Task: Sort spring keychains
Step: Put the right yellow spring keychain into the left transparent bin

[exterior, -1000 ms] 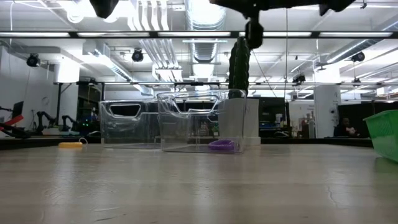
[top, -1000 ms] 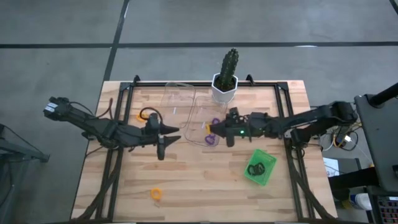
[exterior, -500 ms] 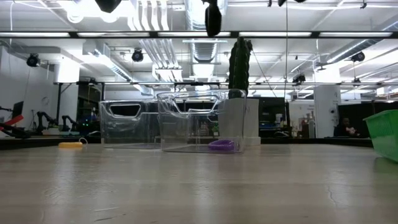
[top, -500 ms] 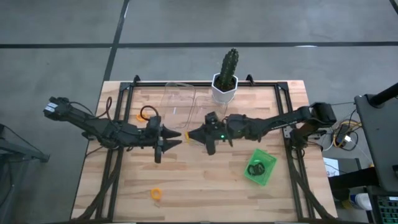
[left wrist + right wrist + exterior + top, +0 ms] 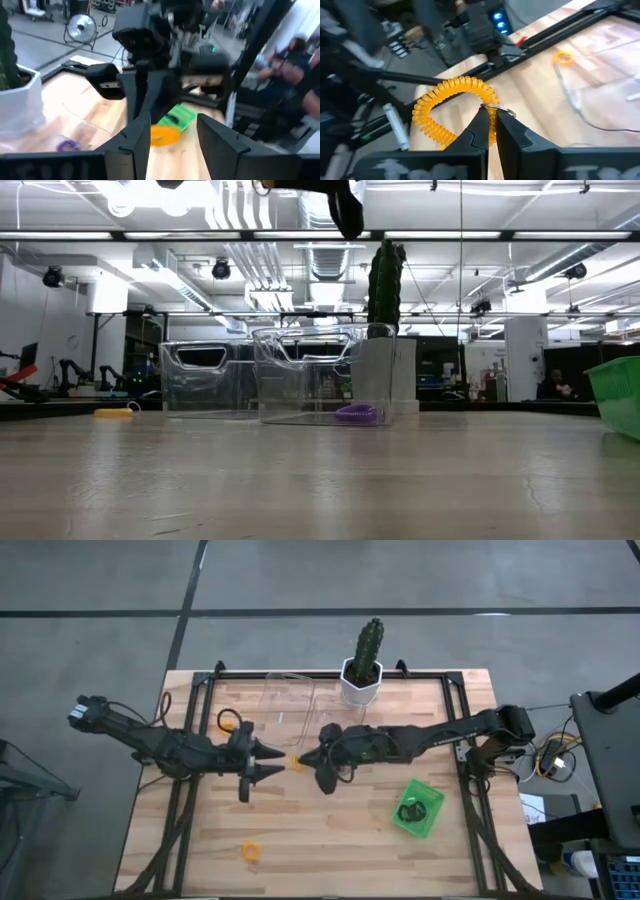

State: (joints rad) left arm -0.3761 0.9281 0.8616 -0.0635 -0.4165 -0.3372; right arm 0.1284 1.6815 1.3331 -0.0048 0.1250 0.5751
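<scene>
Orange keychain (image 5: 454,107) held above table centre, pinched at metal ring by right gripper (image 5: 492,131), fingers clenched on it. Left gripper (image 5: 268,762) faces it just beside, fingers spread, empty. Purple keychain (image 5: 356,413) in clear tray (image 5: 320,375). Black keychains (image 5: 413,810) in green tray (image 5: 432,823). Second orange keychain (image 5: 250,852) on table (image 5: 330,840) near front edge; another (image 5: 226,728) at left rear.

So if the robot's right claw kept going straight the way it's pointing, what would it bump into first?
Most likely the left gripper. The right gripper, shut on an orange spring keychain, points straight at it across a small gap, and the left one's fingers look open. Their heights are hard to compare from above.
</scene>
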